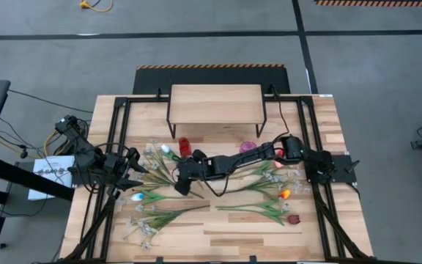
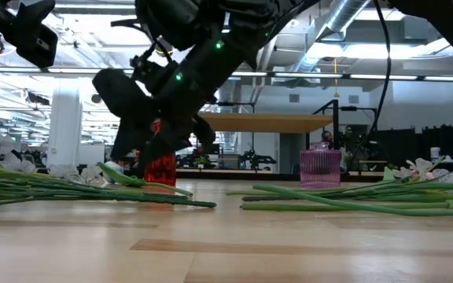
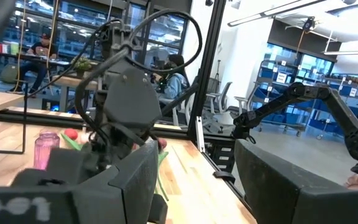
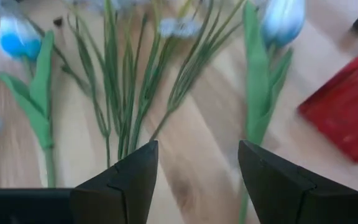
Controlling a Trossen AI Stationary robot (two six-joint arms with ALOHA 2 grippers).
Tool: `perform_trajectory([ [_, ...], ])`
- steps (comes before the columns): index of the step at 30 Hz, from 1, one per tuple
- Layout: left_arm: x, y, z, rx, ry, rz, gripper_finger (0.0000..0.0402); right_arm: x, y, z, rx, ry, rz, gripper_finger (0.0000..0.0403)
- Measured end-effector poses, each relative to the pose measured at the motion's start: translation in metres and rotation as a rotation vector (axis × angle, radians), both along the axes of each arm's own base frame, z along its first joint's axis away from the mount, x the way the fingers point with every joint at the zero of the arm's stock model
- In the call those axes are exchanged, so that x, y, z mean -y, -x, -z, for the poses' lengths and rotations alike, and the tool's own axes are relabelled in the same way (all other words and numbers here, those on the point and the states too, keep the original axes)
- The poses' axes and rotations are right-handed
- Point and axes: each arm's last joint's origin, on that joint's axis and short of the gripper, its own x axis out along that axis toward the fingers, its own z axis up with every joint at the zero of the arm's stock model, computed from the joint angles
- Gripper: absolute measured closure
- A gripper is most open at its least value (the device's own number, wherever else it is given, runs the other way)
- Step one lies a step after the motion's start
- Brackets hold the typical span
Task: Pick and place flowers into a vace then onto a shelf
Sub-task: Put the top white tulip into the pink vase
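Seen from above, a slatted wooden table (image 1: 218, 227) holds artificial flowers (image 1: 167, 176) scattered across its middle and lower part. The right arm reaches from the right edge of the frame across to the centre, and the right gripper (image 1: 184, 181) hangs over the left-hand cluster of stems.

Its wrist camera shows both dark fingers spread wide with nothing between them. Directly past the fingertips lies a bunch of green stems (image 4: 126, 81), and a pale tulip with a broad leaf (image 4: 263, 81) lies on the side toward the red vase (image 4: 347, 112). These stems run lengthwise away from the gripper, roughly crosswise to the gap between the fingers, so a straight descent would likely straddle them.

The red vase (image 1: 184, 146) stands just above the gripper in the overhead frame, and a pink vase (image 1: 248, 147) sits to its right. The shelf (image 1: 215, 104) stands beyond both, at upper centre, with nothing on it.

The left gripper (image 1: 128, 172) waits at the table's left edge, fingers also apart and empty. The right arm is the nearer one to these stems.
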Motion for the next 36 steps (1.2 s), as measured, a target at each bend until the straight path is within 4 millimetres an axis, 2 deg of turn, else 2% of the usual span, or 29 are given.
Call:
perform_trajectory([
  [14,0.000,0.000,0.000,0.000,0.000,0.001,0.0198,0.012,0.004,0.005,-0.075,0.039,-0.018,0.0191],
  [21,0.000,0.000,0.000,0.003,0.002,0.001,0.0198,0.012,0.007,0.013,-0.102,0.014,-0.061,0.0191],
  [28,0.000,0.000,0.000,0.002,0.002,0.002,0.0198,0.012,0.000,0.034,-0.089,0.014,-0.084,0.0191],
  [36,0.001,0.000,0.000,0.004,-0.002,0.021,0.0198,0.015,-0.001,0.035,-0.067,0.023,-0.035,0.0198],
])
